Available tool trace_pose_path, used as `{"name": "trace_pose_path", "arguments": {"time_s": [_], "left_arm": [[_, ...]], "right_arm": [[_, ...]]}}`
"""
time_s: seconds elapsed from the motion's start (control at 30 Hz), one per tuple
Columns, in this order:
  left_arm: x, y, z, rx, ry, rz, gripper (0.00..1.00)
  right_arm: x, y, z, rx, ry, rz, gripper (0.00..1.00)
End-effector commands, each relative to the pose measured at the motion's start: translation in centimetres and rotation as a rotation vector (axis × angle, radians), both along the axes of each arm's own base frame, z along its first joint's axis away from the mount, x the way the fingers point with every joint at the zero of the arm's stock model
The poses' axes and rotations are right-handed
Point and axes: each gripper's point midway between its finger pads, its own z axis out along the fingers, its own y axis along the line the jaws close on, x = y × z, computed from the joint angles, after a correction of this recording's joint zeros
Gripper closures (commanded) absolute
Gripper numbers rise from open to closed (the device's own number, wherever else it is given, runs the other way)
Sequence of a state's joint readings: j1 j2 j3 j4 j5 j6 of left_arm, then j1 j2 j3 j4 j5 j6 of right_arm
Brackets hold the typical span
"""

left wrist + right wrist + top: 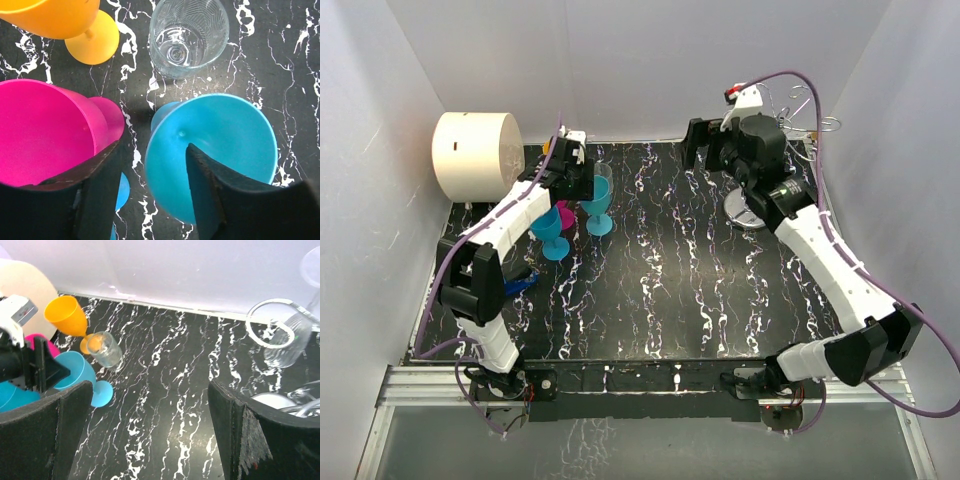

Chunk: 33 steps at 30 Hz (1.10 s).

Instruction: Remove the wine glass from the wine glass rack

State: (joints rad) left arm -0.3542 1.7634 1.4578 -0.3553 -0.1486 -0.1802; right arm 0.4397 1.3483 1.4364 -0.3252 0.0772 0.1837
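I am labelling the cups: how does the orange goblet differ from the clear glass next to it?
The orange goblet is opaque; the clear glass is see-through, with a cut pattern. The goblet has a stem and round foot; the glass has none. The goblet stands taller than the glass. Both stand upright.

Bright, even light from above fills the white enclosure (620,60); shadows on the dark desk (670,290) are soft and short; the clear tumbler (187,37) glints; the left gripper (152,149), near the lens, looks blurred.
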Motion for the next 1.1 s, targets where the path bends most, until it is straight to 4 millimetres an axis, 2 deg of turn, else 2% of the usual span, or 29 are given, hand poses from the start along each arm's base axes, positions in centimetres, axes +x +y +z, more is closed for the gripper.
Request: {"name": "trace_pose_path", "arguments": {"time_s": [0.0,0.13,0.27,0.4,0.53,0.7,0.8,0.83,0.97,1.07], "left_arm": [[0.0,-0.3,4.8,-0.046,-0.07,-0.027,0.46],[-0.4,-0.4,6.7,-0.065,-0.092,-0.036,0.37],[-1.0,-0.9,8.9,-0.103,-0.131,-0.062,0.26],[-2.0,-1.1,11.3,-0.137,-0.171,-0.088,0.19],[-3.2,-1.0,13.6,-0.155,-0.206,-0.108,0.14],[-5.7,-1.3,17.2,-0.213,-0.255,-0.165,0.11],[-7.7,-2.0,18.9,-0.273,-0.275,-0.217,0.1],[-8.8,-2.1,20.0,-0.3,-0.298,-0.236,0.09],[-12.5,-2.7,22.5,-0.406,-0.35,-0.304,0.09],[-14.7,-2.7,23.6,-0.456,-0.381,-0.327,0.08]], "right_arm": [[0.2,-2.3,3.8,-0.049,-0.023,-0.081,0.01],[0.6,-4.0,6.5,-0.011,-0.013,-0.14,0.02],[1.3,-5.8,9.1,0.051,-0.024,-0.177,0.1],[2.3,-8.0,10.5,0.126,-0.026,-0.212,0.18],[3.4,-10.4,10.9,0.197,-0.021,-0.226,0.25],[4.6,-11.8,11.1,0.215,-0.022,-0.235,0.23],[5.2,-12.2,10.8,0.221,-0.017,-0.245,0.22],[5.4,-12.2,10.7,0.223,-0.011,-0.248,0.22],[6.5,-12.8,10.1,0.211,0.001,-0.279,0.22],[7.3,-13.6,9.7,0.177,0.011,-0.306,0.23]]}}
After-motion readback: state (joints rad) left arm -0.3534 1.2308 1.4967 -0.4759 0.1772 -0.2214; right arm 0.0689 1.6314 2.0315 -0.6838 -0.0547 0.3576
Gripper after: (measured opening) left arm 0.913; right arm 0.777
